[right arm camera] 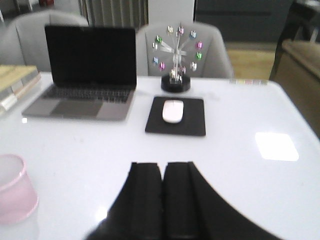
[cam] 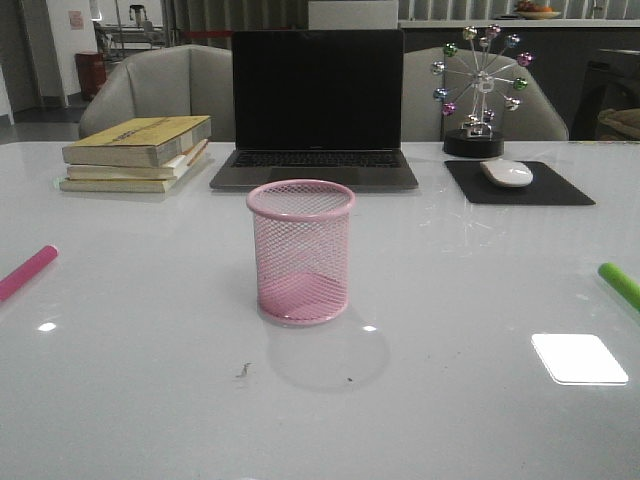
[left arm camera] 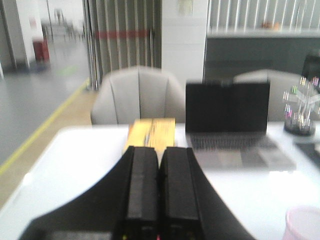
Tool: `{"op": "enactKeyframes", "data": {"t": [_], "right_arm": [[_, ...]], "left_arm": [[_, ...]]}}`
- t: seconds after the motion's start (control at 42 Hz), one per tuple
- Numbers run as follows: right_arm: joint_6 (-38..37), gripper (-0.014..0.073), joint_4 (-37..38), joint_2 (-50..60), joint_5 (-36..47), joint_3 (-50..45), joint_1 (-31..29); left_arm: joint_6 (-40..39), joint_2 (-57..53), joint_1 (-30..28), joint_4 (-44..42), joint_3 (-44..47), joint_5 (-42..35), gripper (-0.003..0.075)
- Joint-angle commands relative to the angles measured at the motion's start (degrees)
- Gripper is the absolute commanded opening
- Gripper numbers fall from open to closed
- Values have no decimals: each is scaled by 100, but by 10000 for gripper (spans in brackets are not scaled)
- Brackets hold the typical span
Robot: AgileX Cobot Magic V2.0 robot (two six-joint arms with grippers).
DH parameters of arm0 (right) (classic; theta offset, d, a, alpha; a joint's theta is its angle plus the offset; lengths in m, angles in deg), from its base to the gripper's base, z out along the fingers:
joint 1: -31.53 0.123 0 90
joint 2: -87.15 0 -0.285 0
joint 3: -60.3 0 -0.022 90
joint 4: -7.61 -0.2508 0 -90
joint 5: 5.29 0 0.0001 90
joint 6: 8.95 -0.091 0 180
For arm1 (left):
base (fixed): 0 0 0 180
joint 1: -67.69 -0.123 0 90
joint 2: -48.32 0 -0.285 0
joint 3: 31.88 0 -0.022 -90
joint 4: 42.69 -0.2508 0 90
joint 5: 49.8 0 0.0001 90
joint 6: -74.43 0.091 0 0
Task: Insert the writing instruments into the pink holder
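One pink holder (cam: 300,252), a cylinder of wire mesh with a solid rolled rim, stands upright and empty at mid-worktop (cam: 150,380), ahead of both claws and between them. Two thick markers lie on the glossy white surface, well apart: one pink marker (cam: 27,271) at the left edge, one green marker (cam: 620,284) at the right. The left claw (left arm camera: 159,192) has its two flat black pads pressed together on nothing; the right claw (right arm camera: 162,200) is likewise closed and bare. Beyond the holder sit one open laptop (cam: 315,110), three stacked books (cam: 138,153), one white mouse (cam: 507,172) on a black mat (cam: 520,185), and one Ferris-wheel ornament (cam: 478,90).
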Motion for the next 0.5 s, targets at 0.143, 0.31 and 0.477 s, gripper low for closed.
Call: {"op": "enactKeyframes", "data": {"t": [0.143, 0.31, 0.477], "right_arm": [[7, 26, 71, -957, -438, 188, -30], [7, 26, 71, -1446, -607, 82, -30], [7, 34, 71, -1907, -829, 25, -30]], "left_arm": [[4, 849, 24, 60, -178, 595, 91], [4, 1301, 24, 70, -160, 700, 91], [4, 1639, 24, 70, -160, 733, 99]]}}
